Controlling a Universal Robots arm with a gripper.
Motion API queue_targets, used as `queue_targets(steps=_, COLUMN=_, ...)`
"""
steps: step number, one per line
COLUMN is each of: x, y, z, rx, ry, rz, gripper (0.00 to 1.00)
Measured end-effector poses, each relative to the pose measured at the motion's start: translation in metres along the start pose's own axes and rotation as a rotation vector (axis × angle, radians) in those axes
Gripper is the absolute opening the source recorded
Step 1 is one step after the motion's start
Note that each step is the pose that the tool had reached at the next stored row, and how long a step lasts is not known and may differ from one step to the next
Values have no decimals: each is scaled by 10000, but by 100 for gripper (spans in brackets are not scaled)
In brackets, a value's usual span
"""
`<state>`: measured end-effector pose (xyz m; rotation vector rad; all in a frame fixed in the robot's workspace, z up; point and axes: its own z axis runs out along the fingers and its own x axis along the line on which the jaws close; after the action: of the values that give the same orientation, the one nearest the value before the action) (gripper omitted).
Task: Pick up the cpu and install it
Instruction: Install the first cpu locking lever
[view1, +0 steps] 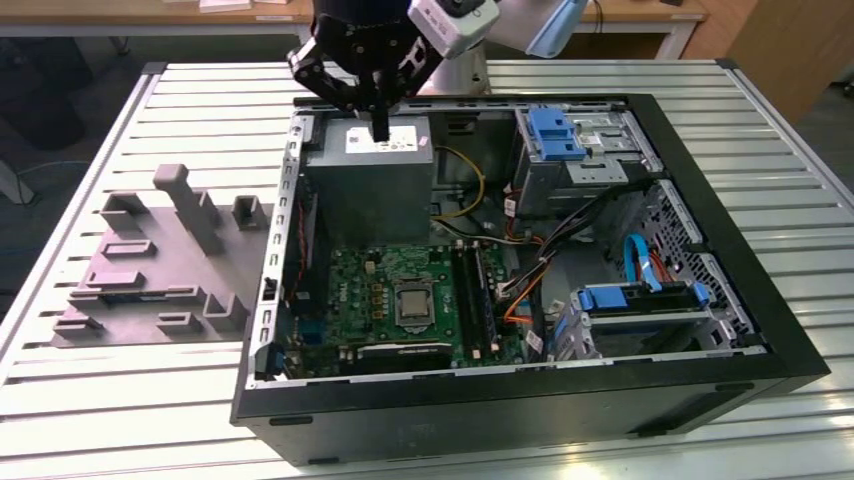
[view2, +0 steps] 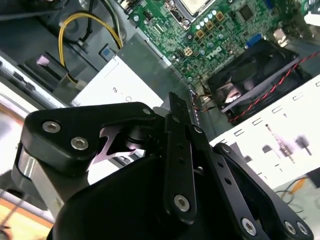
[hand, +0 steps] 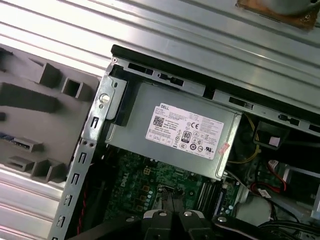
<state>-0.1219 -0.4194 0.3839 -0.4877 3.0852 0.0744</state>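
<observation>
Above power supply (view1: 370, 165), end effector (view1: 380, 135) pressed together; cpu (view1: 411, 301) well apart, seated in motherboard (view1: 350, 300).

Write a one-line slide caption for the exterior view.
Gripper, fingers closed, poised above the power supply of an open computer case, cpu seated in the motherboard socket below.

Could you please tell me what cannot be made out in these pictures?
1. Socket: cut off by the second wrist view's edge.
2. Gripper: cut off by the first wrist view's edge.
</observation>
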Motion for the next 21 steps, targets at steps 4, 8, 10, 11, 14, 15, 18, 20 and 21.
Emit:
queue_targets(steps=4, x=0, y=-1, z=22, rx=-17, ry=33, rz=-730, gripper=11)
queue_targets(steps=8, x=3, y=-12, z=31, rx=-29, ry=55, rz=-1213, gripper=11)
queue_targets(steps=10, x=8, y=-25, z=31, rx=-30, ry=55, rz=-1239, gripper=11)
queue_targets(steps=11, x=10, y=-29, z=31, rx=-31, ry=55, rz=-1243, gripper=11)
queue_targets(steps=14, x=11, y=-33, z=32, rx=-32, ry=59, rz=-1313, gripper=11)
queue_targets(steps=15, x=11, y=-33, z=33, rx=-35, ry=66, rz=-1448, gripper=11)
queue_targets(steps=18, x=11, y=-34, z=37, rx=-48, ry=89, rz=-1980, gripper=11)
queue_targets(steps=20, x=11, y=-34, z=41, rx=-57, ry=104, rz=-2340, gripper=11)
queue_targets(steps=21, x=11, y=-34, z=43, rx=-62, ry=112, rz=-2517, gripper=11)
